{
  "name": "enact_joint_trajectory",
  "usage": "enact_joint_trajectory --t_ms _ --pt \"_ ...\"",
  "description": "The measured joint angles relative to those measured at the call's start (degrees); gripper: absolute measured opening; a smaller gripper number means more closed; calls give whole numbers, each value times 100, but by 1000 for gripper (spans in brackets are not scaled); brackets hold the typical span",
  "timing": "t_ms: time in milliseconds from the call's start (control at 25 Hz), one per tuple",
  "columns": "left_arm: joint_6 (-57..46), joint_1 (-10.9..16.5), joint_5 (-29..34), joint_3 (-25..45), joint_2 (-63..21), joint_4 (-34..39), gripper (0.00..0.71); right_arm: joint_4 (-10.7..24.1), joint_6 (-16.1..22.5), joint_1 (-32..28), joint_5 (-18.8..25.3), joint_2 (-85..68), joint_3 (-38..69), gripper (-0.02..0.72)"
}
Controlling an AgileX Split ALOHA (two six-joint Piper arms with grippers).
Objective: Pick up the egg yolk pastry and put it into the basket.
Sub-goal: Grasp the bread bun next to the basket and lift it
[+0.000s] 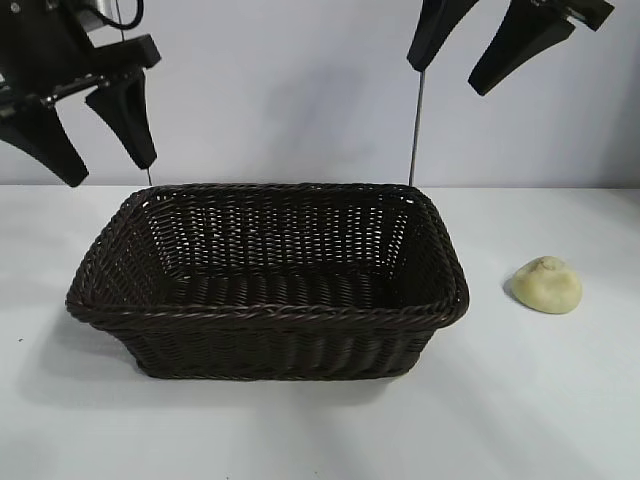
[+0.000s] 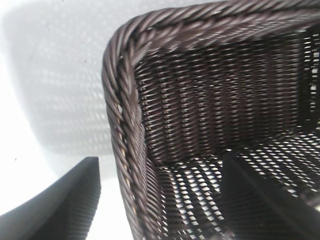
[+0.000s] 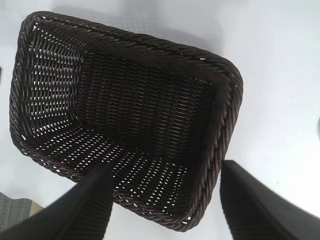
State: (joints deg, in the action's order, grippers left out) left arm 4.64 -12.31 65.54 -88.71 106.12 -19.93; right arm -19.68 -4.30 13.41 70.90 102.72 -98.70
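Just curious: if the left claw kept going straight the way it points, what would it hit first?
Probably the basket: the open left gripper straddles its corner rim in the wrist view, so the rim or the floor inside, though depth is unclear.

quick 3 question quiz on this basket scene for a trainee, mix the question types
1. True or false: the egg yolk pastry lies inside the basket.
2. Which hand hangs nearer the pastry? A) left hand B) right hand
3. Fill in: both hands are open and hold ___.

Key: 1 false, it sits on the table beside the basket's right end. 2 B. 3 nothing.
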Motion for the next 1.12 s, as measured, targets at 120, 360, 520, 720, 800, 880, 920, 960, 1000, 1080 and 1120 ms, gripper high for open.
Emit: enact_joint_trajectory --t_ms 120,360,520,720,800,880,920,960,1000,1080,1120 --pt "-92 0 53 0 -234 -262 498 0 0 0 0 0 0 454" --pt "-142 0 72 0 -405 -1139 498 0 0 0 0 0 0 454" --pt "-197 0 -24 0 -423 -1391 498 0 0 0 0 0 0 454" --pt "-267 0 -304 49 -460 -1793 498 0 0 0 0 0 0 454" --pt "-272 0 -440 207 -460 -1916 498 0 0 0 0 0 0 454" --pt "-272 0 -537 435 -460 -2005 498 0 0 0 0 0 0 454" --pt "-272 0 -579 553 -460 -2024 498 0 0 0 0 0 0 454" --pt "-272 0 -602 653 -460 -2030 498 0 0 0 0 0 0 454" --pt "-266 0 -608 719 -460 -2041 498 0 0 0 0 0 0 454" --pt "-266 0 -631 758 -460 -2070 498 0 0 0 0 0 0 454" --pt "-261 0 -636 760 -460 -2106 498 0 0 0 0 0 0 454"
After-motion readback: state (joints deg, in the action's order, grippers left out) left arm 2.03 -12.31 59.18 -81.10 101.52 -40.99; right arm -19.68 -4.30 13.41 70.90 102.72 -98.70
